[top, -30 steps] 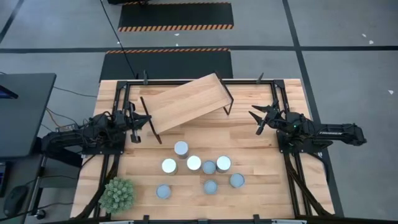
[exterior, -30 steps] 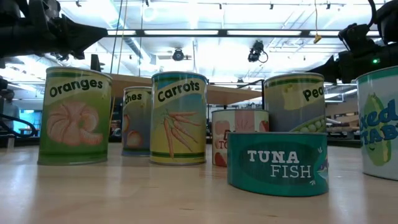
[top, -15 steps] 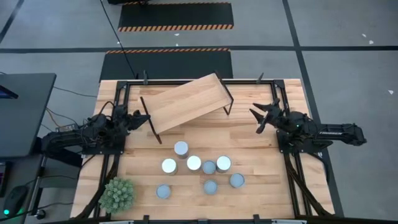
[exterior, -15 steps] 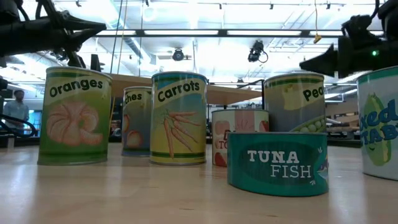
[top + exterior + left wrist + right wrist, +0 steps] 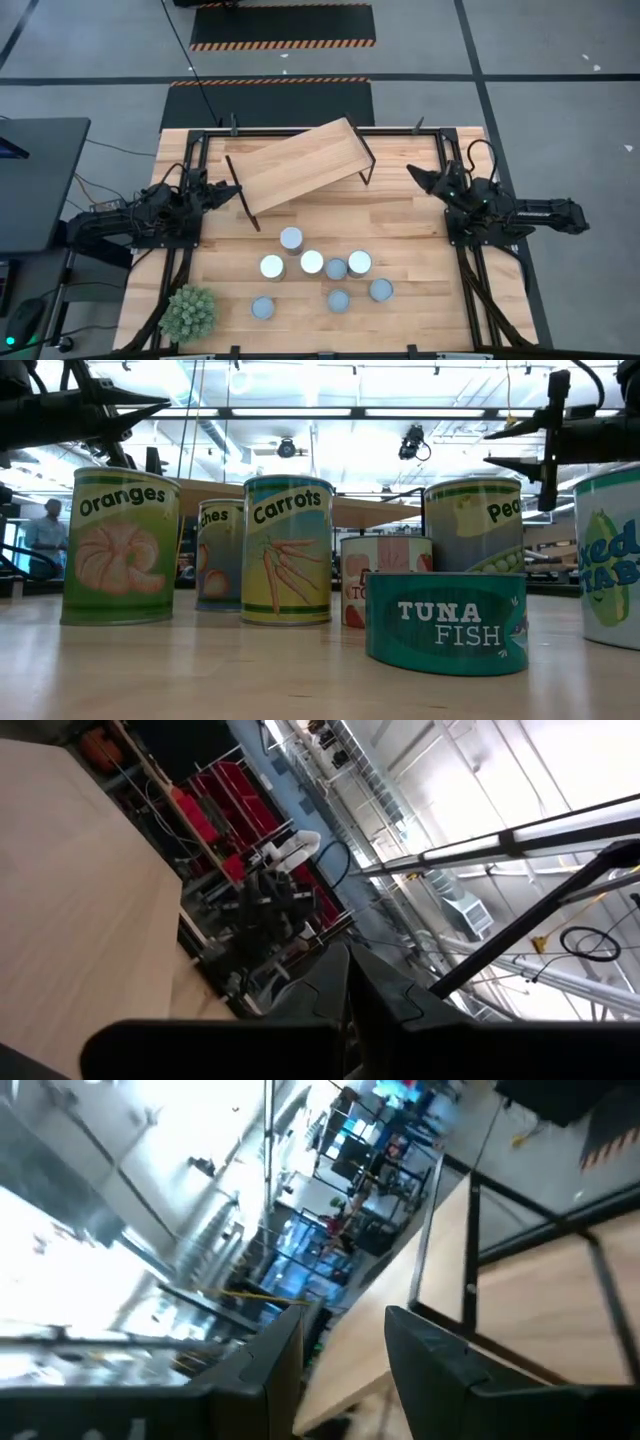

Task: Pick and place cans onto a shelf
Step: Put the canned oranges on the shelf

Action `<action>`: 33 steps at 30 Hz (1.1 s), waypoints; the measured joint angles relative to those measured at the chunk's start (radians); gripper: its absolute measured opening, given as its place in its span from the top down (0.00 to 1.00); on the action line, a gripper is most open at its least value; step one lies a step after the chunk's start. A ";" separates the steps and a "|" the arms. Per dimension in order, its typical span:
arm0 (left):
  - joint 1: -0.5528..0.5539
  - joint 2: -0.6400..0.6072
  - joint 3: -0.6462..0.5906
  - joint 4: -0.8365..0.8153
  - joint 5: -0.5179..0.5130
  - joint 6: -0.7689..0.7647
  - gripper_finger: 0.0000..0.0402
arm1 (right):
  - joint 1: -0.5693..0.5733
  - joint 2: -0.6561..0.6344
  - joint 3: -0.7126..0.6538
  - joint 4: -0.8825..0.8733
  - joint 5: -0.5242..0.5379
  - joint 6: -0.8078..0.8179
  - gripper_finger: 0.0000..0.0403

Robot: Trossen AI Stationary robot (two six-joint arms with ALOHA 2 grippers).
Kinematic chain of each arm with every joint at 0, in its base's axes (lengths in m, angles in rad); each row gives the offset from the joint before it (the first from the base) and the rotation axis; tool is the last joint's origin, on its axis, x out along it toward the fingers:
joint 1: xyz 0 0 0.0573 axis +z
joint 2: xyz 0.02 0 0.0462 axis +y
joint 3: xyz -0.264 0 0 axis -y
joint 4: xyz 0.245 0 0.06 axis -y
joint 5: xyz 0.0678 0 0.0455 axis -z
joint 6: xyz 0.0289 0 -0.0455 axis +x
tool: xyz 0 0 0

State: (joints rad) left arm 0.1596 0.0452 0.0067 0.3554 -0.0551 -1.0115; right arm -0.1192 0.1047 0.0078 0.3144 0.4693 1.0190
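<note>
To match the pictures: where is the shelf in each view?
High view: the shelf lies tilted at the table's far side, between the arms.
Low view: its plank shows as a brown band behind the cans.
Left wrist view: light wood shows; shelf or table, I cannot tell.
Right wrist view: same doubt.
Shared landmark: the cans, high and low views.
</note>
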 joint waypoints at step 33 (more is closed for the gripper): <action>-0.121 0.368 0.449 -0.066 0.165 0.320 0.86 | 0.002 0.038 0.263 0.012 -0.423 -0.058 0.63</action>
State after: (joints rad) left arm 0.0389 0.4134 0.4553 0.2890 0.1097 -0.6914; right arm -0.1169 0.1431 0.2712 0.3262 0.0461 0.9605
